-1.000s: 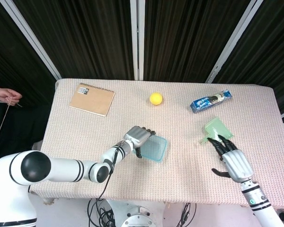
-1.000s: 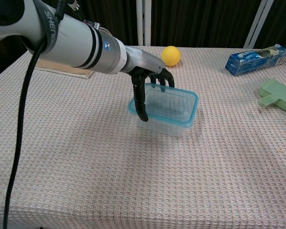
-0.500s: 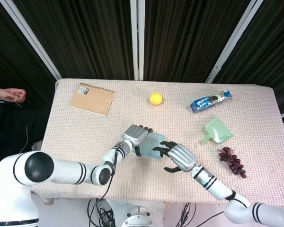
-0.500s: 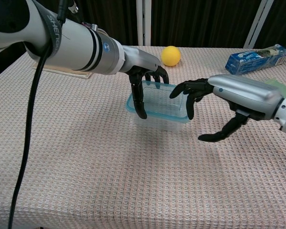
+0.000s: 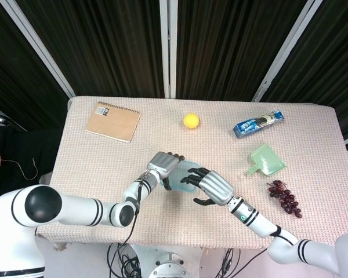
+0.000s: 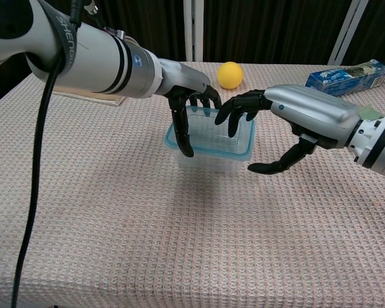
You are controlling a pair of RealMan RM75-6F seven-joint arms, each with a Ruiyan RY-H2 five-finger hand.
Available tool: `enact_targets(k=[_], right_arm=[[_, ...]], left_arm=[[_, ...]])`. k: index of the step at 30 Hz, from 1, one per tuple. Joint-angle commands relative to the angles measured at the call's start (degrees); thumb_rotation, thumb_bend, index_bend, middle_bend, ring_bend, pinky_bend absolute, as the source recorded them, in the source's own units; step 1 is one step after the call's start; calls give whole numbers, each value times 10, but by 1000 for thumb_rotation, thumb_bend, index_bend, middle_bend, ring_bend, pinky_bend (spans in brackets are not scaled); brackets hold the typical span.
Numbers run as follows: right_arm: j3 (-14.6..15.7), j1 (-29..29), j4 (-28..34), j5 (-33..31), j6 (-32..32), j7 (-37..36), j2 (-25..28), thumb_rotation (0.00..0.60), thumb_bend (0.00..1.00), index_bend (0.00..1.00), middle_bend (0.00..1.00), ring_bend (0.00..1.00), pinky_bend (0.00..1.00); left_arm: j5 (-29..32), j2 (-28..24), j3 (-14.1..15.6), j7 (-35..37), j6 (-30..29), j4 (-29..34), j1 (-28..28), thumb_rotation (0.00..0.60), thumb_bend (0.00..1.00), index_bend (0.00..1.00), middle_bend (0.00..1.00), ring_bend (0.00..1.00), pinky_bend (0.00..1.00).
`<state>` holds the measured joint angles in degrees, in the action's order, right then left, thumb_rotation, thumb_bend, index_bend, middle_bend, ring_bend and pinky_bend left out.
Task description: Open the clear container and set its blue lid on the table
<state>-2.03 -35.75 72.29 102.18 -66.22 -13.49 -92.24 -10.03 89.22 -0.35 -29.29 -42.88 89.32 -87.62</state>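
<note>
Both hands had closed in on the clear container [image 6: 208, 138] mid-tabletop: the left hand [image 6: 186, 96] held its 9 o'clock end, the right hand [image 6: 269, 125] had just arrived, fingers [image 6: 234, 109] spread over the blue lid [image 6: 240, 151], ready to lift it.

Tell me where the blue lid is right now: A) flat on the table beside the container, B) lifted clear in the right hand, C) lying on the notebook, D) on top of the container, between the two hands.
D: in the chest view the blue lid sits on the clear container, with the left hand at its left end and the fingers of the right hand over its right end.
</note>
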Motion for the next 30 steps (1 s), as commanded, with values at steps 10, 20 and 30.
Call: enact_targets(k=[10, 20, 30], right_arm=[[10, -18, -26, -1, -2, 22, -16, 600, 143, 329, 426, 225, 299], [15, -25, -76, 12, -31, 57, -44, 600, 142, 336, 438, 233, 301], [21, -31, -114, 10, -45, 58, -65, 600, 142, 339, 438, 233, 308]], left_arm=[[14, 5, -8, -17, 2, -8, 0, 600, 0, 143, 266, 184, 309], [24, 8, -14, -27, 4, -11, 2, 600, 0, 141, 265, 184, 310], [30, 8, -18, -31, 8, -14, 5, 600, 0, 135, 266, 184, 310]])
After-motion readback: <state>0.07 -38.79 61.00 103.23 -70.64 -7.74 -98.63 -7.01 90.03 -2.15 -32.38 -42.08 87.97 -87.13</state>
